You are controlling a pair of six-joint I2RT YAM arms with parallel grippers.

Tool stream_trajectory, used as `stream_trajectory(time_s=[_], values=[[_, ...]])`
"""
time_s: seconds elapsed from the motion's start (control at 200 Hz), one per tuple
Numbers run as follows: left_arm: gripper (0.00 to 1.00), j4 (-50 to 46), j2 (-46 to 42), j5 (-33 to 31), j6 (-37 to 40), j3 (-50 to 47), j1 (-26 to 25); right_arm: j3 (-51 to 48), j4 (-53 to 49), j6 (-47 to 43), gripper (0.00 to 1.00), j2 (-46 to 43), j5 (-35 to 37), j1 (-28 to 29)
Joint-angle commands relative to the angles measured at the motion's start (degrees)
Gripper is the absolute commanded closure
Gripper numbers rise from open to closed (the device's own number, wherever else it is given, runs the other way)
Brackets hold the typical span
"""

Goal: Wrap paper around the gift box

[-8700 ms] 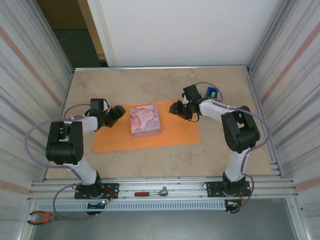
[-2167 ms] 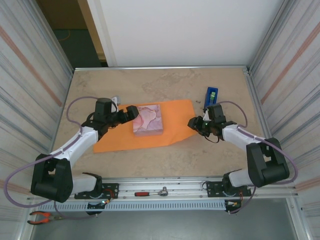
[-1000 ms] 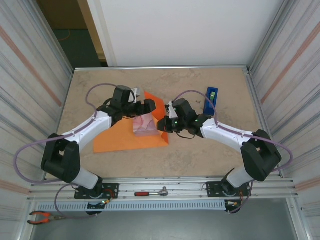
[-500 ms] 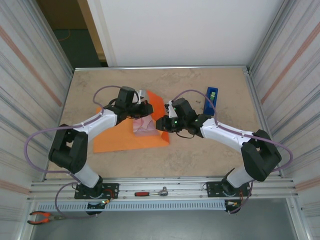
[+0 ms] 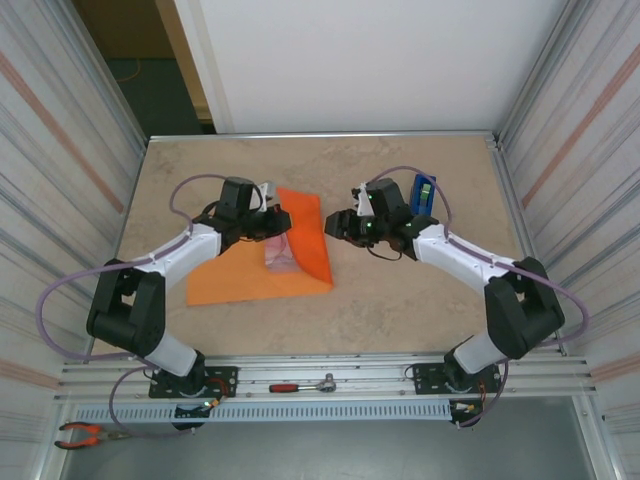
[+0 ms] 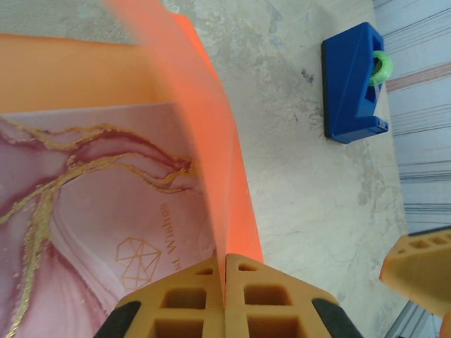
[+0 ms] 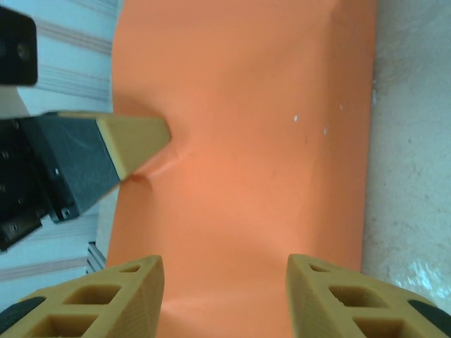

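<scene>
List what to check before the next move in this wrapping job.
1. left gripper shut on the raised edge of the paper: ok.
2. right gripper open, pinching nothing: ok.
3. gift box sitting on the paper: ok.
4. Top of the gift box covered by the paper: not ok; much of the marbled top is bare in the left wrist view.
5. Paper snug against the side of the gift box under the raised fold: cannot tell.
6. tape dispenser standing apart from the paper: ok.
</scene>
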Motion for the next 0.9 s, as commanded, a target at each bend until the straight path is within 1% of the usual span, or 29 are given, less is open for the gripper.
stream_trajectory(time_s=[0.0, 0.24, 0.326, 0.381, 0.416, 0.451, 0.511, 0.576, 0.636, 0.711, 0.837, 0.897], values=[[1.00, -1.2, -2.1, -2.4, 2.1, -1.5, 0.1, 3.6, 1.8, -0.1, 0.57, 4.6, -3.2, 0.7], [1.00, -2.0, -2.3, -3.8, 2.8, -1.9, 0.2, 8.3, 5.3, 2.3, 0.76, 14.2, -4.2, 4.3], [1.00, -2.3, -2.3, -4.1, 2.9, -1.8, 0.4, 8.8, 6.5, 2.9, 0.80, 16.8, -4.0, 5.2], [0.96, -2.7, -2.4, -4.2, 3.1, -1.5, 0.9, 8.7, 6.9, 3.1, 0.81, 18.0, -3.8, 5.6], [0.91, -3.1, -2.5, -4.3, 3.2, -1.2, 1.2, 8.6, 7.0, 3.2, 0.83, 18.6, -3.6, 5.8], [0.84, -3.5, -2.7, -4.2, 3.2, -0.9, 1.7, 8.3, 7.1, 3.3, 0.83, 19.0, -3.4, 5.7], [0.70, -3.8, -3.6, -4.3, 3.4, -0.8, 2.7, 7.6, 7.3, 3.4, 0.84, 19.3, -3.2, 5.7], [0.52, -4.1, -4.5, -4.5, 3.4, -0.9, 3.8, 7.0, 7.5, 3.4, 0.85, 19.4, -3.1, 5.7], [0.40, -4.9, -5.0, -5.0, 3.5, -0.9, 4.4, 6.6, 7.6, 3.4, 0.84, 19.3, -2.9, 5.7], [0.32, -5.7, -5.3, -5.7, 3.8, -1.1, 4.8, 6.5, 7.6, 3.4, 0.84, 19.3, -2.9, 5.6], [0.21, -5.9, -4.8, -6.6, 3.5, -2.2, 4.9, 6.3, 7.7, 3.4, 0.84, 19.6, -3.1, 5.7], [0.18, -5.3, -4.5, -6.9, 3.2, -3.0, 4.9, 6.3, 7.7, 3.5, 0.85, 19.6, -3.2, 5.8]])
